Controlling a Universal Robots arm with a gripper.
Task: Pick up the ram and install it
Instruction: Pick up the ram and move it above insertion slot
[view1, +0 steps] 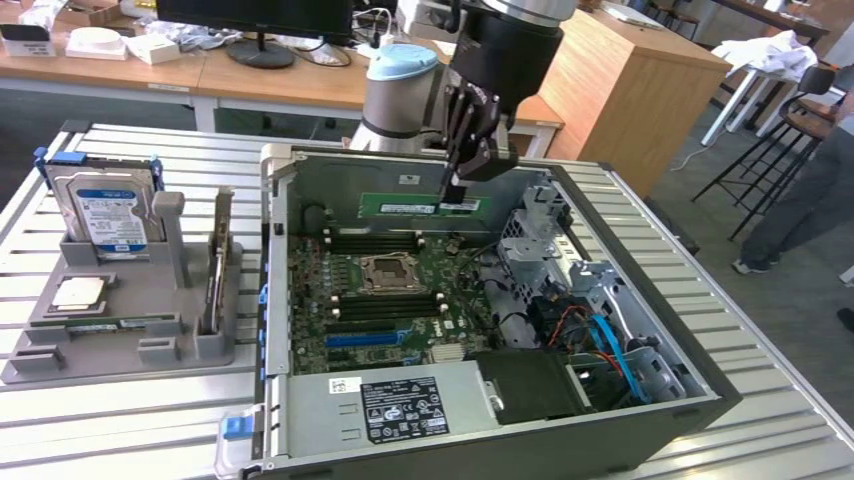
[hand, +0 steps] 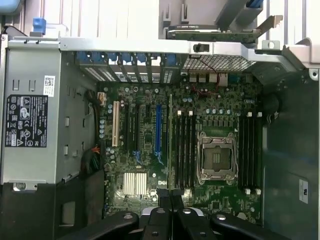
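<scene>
The ram, a long thin green stick, hangs level above the motherboard inside the open computer case. My gripper is shut on the stick a little right of its middle in the exterior view. Under it lie black memory slots beside the empty CPU socket. In the wrist view my gripper points down at the board, and the ram shows edge-on as a thin line next to the memory slots and the socket.
On the exterior view's left, a grey holder carries a hard drive, an expansion card and a silver-topped chip. The power supply sits at the case front. A person stands at the far right.
</scene>
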